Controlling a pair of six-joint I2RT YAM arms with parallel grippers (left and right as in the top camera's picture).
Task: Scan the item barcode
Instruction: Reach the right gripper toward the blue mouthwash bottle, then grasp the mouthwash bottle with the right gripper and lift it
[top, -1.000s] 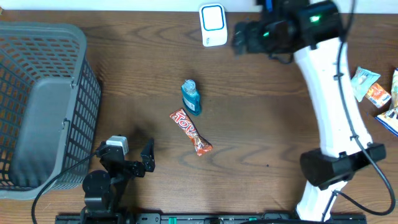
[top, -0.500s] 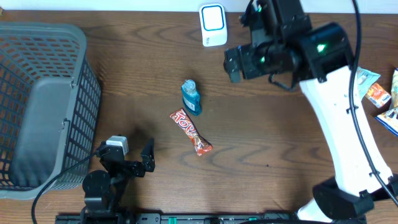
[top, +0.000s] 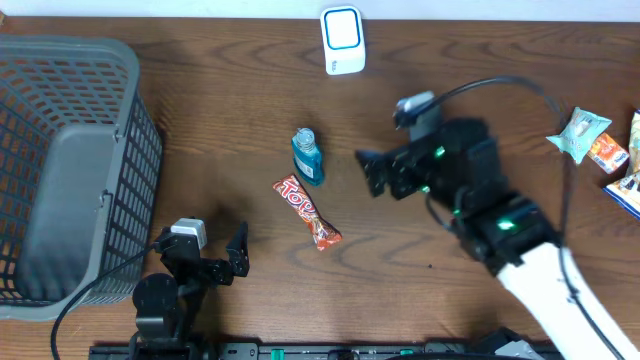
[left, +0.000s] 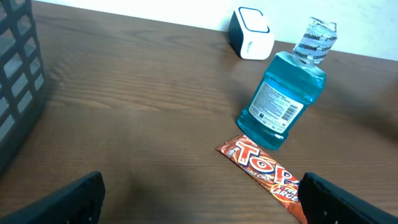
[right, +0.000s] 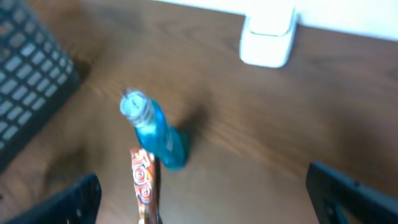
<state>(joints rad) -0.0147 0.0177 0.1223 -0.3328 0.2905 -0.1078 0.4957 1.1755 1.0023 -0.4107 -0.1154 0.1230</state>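
Hovering beside the blue bottle (top: 307, 157), the right pincer (top: 372, 173) gaped empty; the left pincer (top: 205, 250) sat open, empty too.

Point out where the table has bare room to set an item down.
Widest bare wood lies between the basket and the mouthwash bottle. Also free: right of the scanner, and the front strip past the candy bar. Crowded: the centre, where bottle and candy bar sit close with the open right gripper alongside, and the right edge, with snack packets.
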